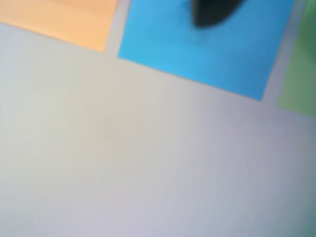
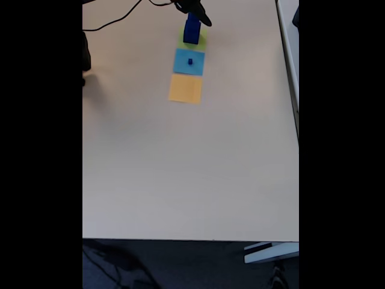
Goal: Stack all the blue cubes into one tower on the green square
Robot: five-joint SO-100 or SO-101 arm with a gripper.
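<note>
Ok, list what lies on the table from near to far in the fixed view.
orange square → light-blue square with a tiny blue cube on it → green square with the blue tower on it → gripper over the tower

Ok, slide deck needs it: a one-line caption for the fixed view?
Gripper above blue cube tower on green square; tiny cube on light-blue square.

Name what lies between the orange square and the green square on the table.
In the fixed view, the light-blue square lies between the orange square and the green square, with one tiny blue cube on it.
</note>
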